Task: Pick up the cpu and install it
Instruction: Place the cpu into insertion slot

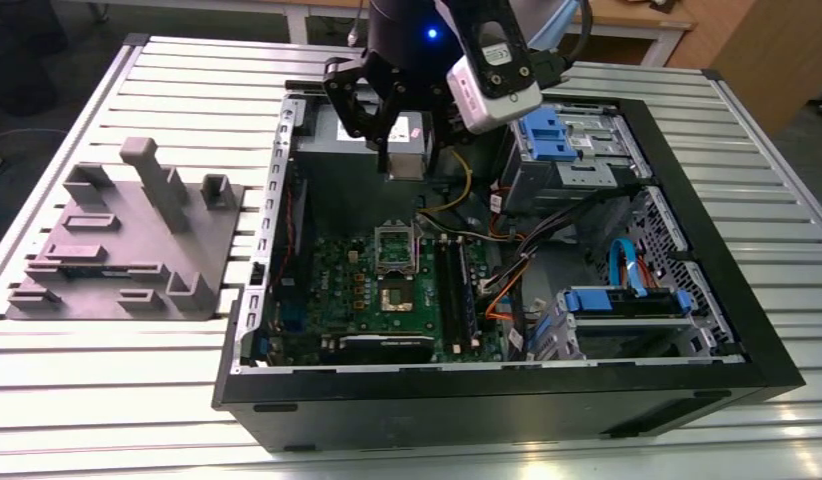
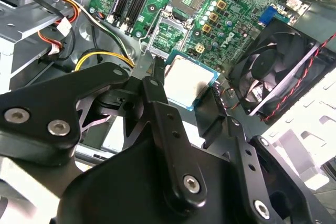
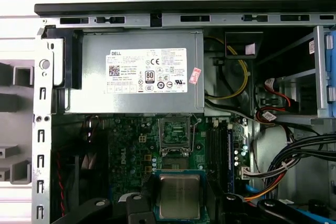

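Note:
My gripper (image 1: 403, 150) hangs over the open computer case, above the motherboard (image 1: 384, 290), and is shut on the cpu (image 1: 406, 165). In both wrist views the cpu (image 2: 189, 80) (image 3: 179, 195) is a flat silver square with a pale rim, clamped between the two black fingers (image 2: 157, 85). It is held in the air, clear of the board. The open metal socket frame (image 3: 174, 136) (image 2: 170, 35) stands on the board below and slightly beyond the chip, with the socket (image 1: 398, 292) beside it.
The grey power supply box (image 3: 134, 72) sits at the case's far wall. A black fan (image 2: 281, 72), memory slots (image 1: 451, 285), loose coloured cables (image 1: 518, 270) and blue drive bays (image 1: 571, 140) crowd the case. A grey fixture block (image 1: 124, 240) lies at the exterior view's left.

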Robot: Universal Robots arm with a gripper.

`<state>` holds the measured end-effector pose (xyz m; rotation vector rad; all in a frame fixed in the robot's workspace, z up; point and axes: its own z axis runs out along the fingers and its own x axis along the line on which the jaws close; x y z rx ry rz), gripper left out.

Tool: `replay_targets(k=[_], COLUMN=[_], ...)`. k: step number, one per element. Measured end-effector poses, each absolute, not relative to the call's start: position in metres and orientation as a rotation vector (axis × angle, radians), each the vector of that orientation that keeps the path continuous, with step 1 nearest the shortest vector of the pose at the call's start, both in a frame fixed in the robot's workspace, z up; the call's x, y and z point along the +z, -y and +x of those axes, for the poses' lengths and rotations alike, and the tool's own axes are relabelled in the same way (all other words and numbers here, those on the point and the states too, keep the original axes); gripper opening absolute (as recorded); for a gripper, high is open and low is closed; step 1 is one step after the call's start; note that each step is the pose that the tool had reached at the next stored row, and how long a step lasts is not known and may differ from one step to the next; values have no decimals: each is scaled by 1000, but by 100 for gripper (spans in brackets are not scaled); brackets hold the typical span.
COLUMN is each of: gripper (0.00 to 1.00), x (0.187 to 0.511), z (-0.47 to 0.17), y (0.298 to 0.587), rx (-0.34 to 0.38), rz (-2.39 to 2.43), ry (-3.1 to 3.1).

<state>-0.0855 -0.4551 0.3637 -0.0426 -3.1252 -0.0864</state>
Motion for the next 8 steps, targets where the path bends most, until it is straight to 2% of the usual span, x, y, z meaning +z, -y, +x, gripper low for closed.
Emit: replay_targets(k=[8], gripper=[47], x=[355], z=[-85], y=[455], rx=[-86], rz=[-43], ry=[3125])
